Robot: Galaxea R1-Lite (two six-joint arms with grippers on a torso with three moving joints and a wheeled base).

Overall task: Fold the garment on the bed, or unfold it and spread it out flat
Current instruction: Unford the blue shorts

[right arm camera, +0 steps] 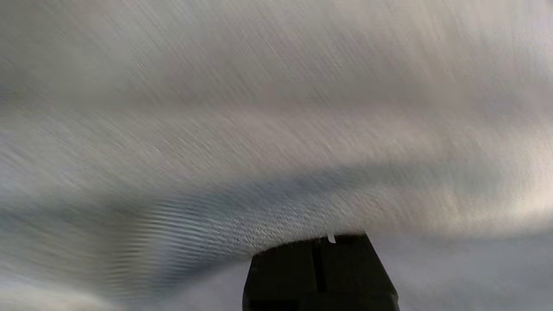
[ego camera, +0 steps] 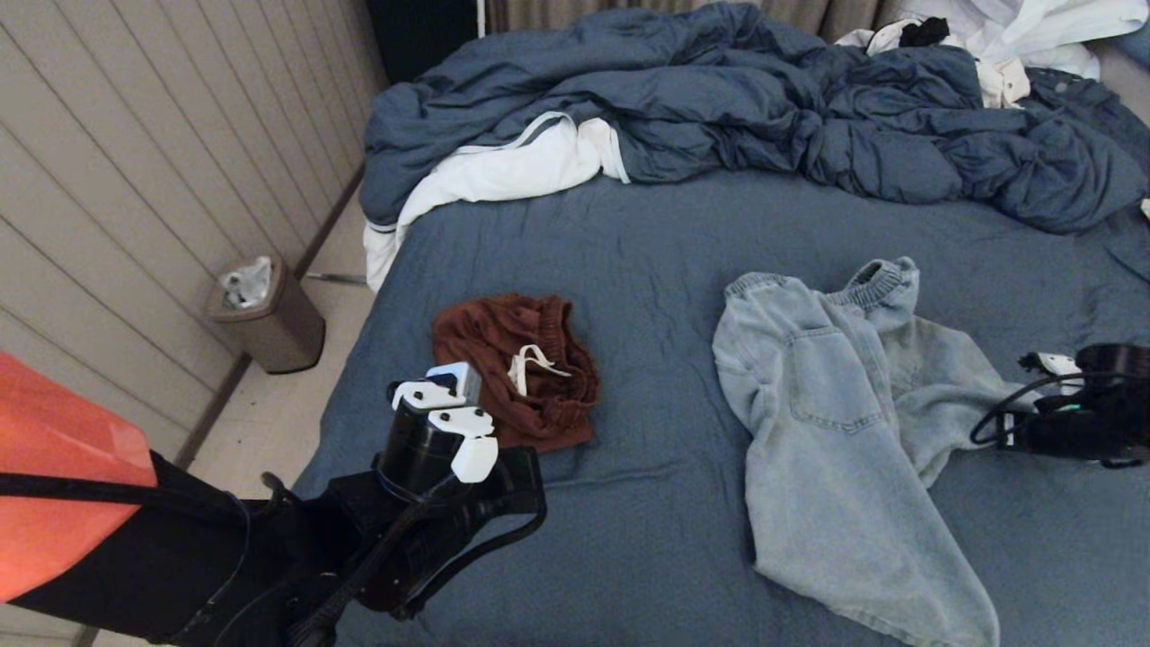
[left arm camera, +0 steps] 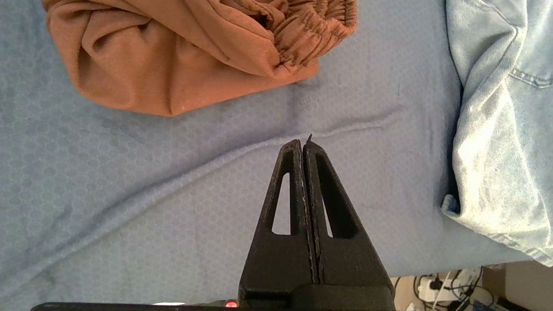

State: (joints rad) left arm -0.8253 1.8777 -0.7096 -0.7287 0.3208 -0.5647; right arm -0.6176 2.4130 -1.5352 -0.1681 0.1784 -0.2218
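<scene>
While denim jeans [ego camera: 853,431] lie rumpled on bed [ego camera: 629,243], right of centre, right gripper [ego camera: 1033,422] sits at their right edge, cloth filling its wrist view. Its fingers: pressed together, whether pinching denim cannot tell. Long axis runs waistband far, leg hems near. Left gripper [left arm camera: 303,142] hovers over bare sheet, fingers closed, empty; brown shorts [ego camera: 517,368] just ahead, denim off to side. Right arm nearer denim. No brands or writing readable.
</scene>
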